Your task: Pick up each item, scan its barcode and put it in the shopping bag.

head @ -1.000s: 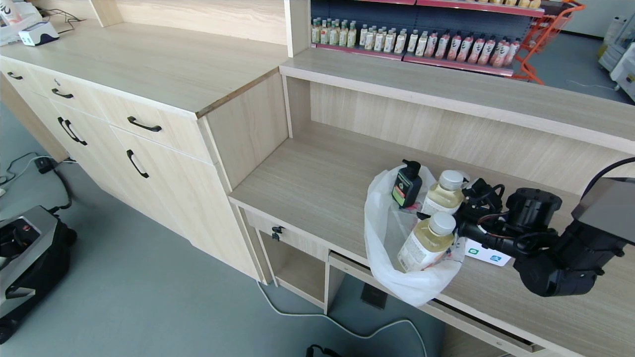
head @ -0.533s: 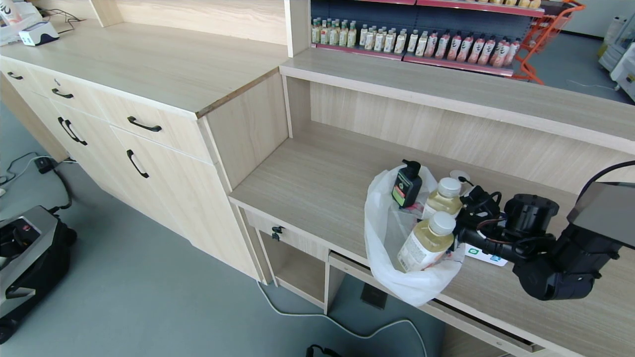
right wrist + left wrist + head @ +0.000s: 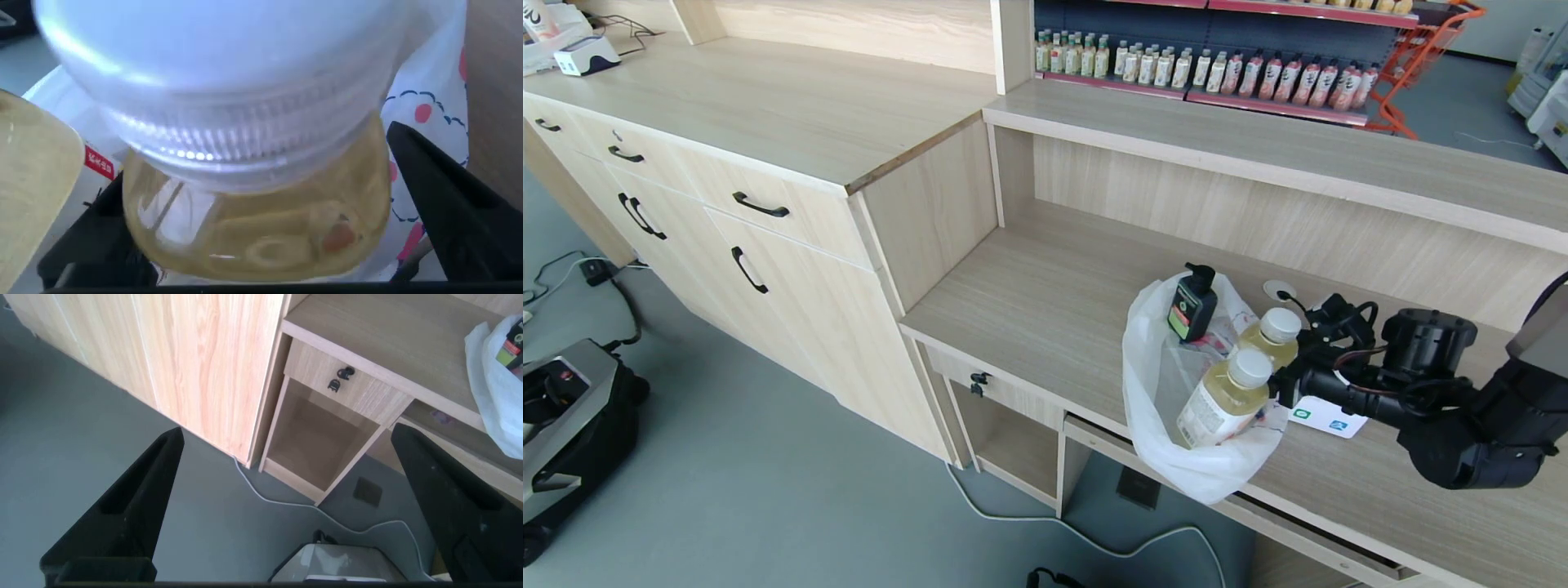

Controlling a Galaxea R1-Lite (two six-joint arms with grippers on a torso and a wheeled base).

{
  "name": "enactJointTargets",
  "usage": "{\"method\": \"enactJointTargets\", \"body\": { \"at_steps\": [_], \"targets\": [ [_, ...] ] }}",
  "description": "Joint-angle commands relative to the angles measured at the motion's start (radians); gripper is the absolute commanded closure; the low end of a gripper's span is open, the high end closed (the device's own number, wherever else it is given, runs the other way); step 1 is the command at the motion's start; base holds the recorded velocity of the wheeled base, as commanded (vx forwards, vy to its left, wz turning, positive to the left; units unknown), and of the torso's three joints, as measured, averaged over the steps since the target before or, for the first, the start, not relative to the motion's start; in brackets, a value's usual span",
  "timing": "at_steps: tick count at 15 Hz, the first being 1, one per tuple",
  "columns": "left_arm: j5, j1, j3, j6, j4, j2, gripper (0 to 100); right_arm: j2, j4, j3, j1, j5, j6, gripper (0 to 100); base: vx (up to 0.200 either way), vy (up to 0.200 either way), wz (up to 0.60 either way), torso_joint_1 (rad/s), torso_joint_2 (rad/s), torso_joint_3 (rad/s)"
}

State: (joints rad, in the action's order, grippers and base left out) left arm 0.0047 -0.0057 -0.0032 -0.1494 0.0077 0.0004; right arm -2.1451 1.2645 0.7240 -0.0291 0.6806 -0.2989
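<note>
A white plastic shopping bag (image 3: 1160, 384) stands open on the lower counter (image 3: 1045, 302). In it are a dark pump bottle (image 3: 1192, 306) and a pale-yellow drink bottle (image 3: 1225, 396) with a white cap, leaning. My right gripper (image 3: 1294, 359) is open around a second pale-yellow bottle (image 3: 1274, 331), upright low in the bag's right side, behind the leaning one. In the right wrist view that bottle's cap and neck (image 3: 245, 163) sit between the fingers of my right gripper (image 3: 261, 220). My left gripper (image 3: 286, 506) hangs open above the floor, left of the counter.
A white card with small icons (image 3: 1327, 416) lies on the counter just right of the bag, under my right arm. A drawer with a lock (image 3: 343, 376) sits below the counter edge. A raised back ledge (image 3: 1258, 155) runs behind. Store shelves of bottles (image 3: 1201, 69) stand beyond.
My right gripper has opened and let go of the second bottle, which now sits deeper in the bag beside the leaning bottle. The pump bottle and bag have stayed put.
</note>
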Motion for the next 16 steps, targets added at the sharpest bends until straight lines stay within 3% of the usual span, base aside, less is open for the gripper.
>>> {"method": "enactJointTargets", "body": {
  "at_steps": [1,11,16],
  "targets": [
    [0.001,0.0,0.0,-0.001,0.0,0.0,0,0.119,-0.051,-0.021,-0.038,0.005,0.021,0,0.0,0.0,0.0,0.0,0.0,0.0],
    [0.0,0.0,0.0,-0.001,0.0,0.0,0,0.626,-0.209,-0.179,-0.173,-0.009,0.069,0,0.0,0.0,0.0,0.0,0.0,0.0],
    [0.0,0.0,0.0,-0.001,0.0,0.0,0,0.743,-0.387,-0.176,-0.238,-0.208,0.053,0,0.0,0.0,-0.6,0.0,0.01,0.007]
  ]
}}
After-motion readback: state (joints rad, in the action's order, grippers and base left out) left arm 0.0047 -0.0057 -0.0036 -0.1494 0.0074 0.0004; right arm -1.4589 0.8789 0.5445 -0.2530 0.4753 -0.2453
